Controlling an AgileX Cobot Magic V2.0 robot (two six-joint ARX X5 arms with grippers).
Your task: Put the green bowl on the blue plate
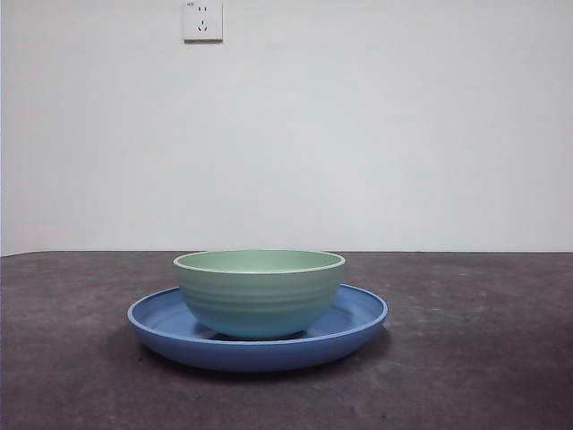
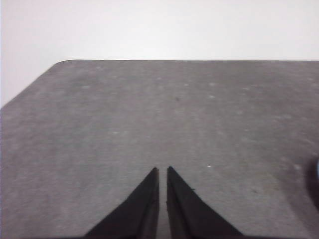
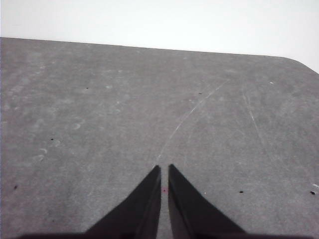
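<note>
Sitting upright inside the blue plate [image 1: 358, 324], the green bowl [image 1: 260, 291] rests about at the plate's middle on the dark tabletop [image 1: 483, 358], so the placing looks done. Little seems left to go wrong: an arm sweeping low across the tabletop could knock the bowl or push the plate, and the glossy glaze might let the bowl slide toward the rim. The left gripper [image 2: 163, 170] hovers over bare tabletop, jaws nearly closed on nothing; the right gripper [image 3: 165, 168] does likewise. Neither dish shows a brand or label. A wall socket [image 1: 202, 20] carries tiny marks, too small to read.
</note>
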